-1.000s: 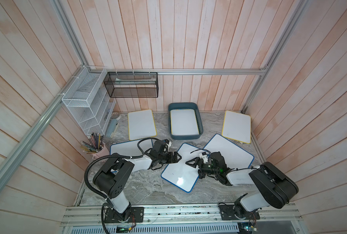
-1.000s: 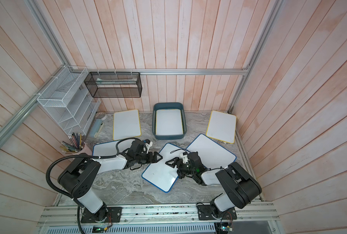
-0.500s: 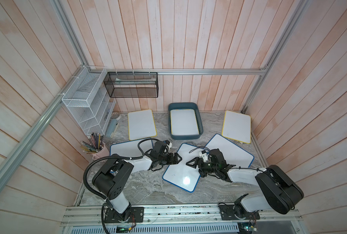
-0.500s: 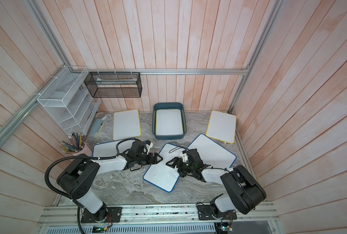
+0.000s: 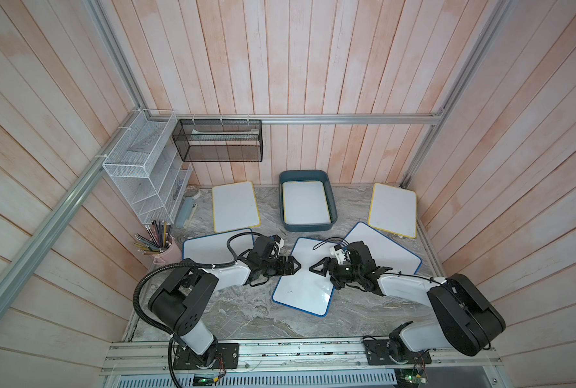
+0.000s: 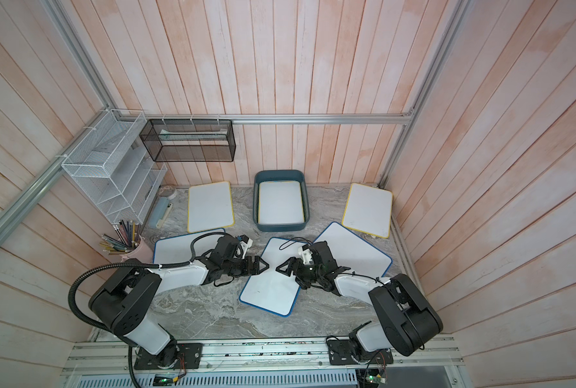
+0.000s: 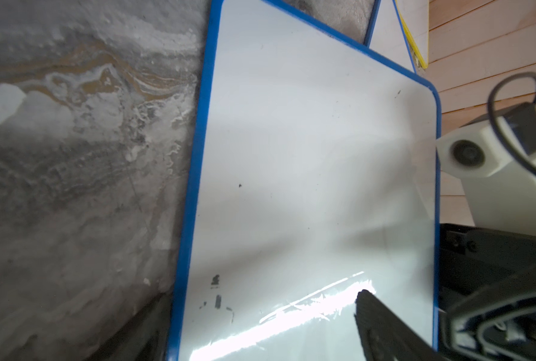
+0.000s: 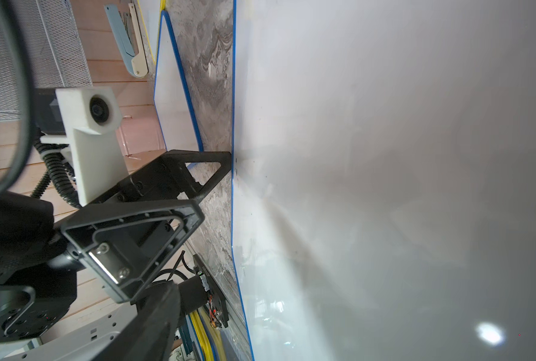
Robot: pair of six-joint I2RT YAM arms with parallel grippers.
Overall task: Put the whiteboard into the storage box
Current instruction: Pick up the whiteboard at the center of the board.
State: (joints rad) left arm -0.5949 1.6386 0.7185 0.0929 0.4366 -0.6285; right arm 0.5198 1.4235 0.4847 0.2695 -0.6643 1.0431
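Both my claws spread, empty: left claw (image 5: pixel 296 265) at blue-rimmed whiteboard (image 5: pixel 300 289) edge; right claw (image 5: pixel 312 268) hovers opposite it, narrowing. No grip yet; storage box (image 5: pixel 308 227) waits.

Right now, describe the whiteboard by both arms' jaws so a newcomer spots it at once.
Find the dark teal plastic storage box at the back of the grey marbled table. In front of it lies a white rectangular whiteboard with a blue frame. It is the middle of three blue-framed boards, nearest the front rail.
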